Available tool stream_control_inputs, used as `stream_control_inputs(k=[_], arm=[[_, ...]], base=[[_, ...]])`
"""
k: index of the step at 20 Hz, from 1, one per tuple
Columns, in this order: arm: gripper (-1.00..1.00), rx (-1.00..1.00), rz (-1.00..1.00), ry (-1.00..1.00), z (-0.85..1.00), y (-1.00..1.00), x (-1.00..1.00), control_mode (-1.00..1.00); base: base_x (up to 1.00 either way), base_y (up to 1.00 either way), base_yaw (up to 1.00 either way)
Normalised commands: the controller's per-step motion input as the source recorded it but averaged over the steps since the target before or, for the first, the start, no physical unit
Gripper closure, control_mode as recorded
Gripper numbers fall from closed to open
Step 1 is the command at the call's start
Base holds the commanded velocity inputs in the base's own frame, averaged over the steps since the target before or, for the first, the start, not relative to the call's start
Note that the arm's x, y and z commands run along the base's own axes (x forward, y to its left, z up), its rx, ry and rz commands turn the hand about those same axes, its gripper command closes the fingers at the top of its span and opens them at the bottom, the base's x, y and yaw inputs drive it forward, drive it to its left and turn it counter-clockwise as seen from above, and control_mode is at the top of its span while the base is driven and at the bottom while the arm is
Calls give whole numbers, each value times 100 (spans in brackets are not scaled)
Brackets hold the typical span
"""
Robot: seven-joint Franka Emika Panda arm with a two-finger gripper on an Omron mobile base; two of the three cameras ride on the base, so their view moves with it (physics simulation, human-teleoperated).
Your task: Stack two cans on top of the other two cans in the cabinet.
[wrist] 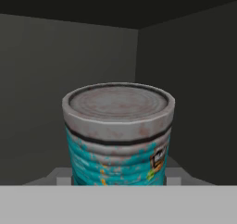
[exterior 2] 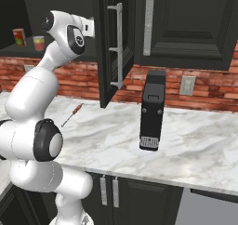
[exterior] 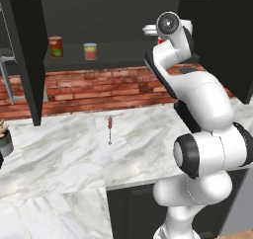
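Cabinet shelf: open at mid-span, crowded at the ends

On the cabinet [exterior: 34, 60] shelf, the dark red can [exterior: 56, 46] and the salmon-pink can [exterior: 90, 51] stand apart at the left, with bare shelf between them and beyond toward the arm. In the hand view the teal-blue can [wrist: 118, 135] is between the gripper's fingers, the back wall and a side panel close behind. An open cabinet door [exterior 2: 109, 47] juts out over the marble counter [exterior 2: 195, 145]; below, a screwdriver [exterior: 110, 129] and a black appliance [exterior 2: 152, 110] stand well apart.
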Motion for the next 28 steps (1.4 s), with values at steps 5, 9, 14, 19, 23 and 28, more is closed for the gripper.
stream_control_inputs(k=[5,9,14,19,23,28], arm=[[100,0,0,0,-11,0,0,-100],[100,0,0,0,-9,-1,1,-100],[100,0,0,0,4,-2,2,-100],[100,0,0,0,22,0,0,-100],[100,0,0,0,15,0,7,-100],[100,0,0,0,-2,0,19,-100]], base=[[0,0,0],[0,0,0],[0,0,0],[0,0,0],[0,0,0],[0,0,0]])
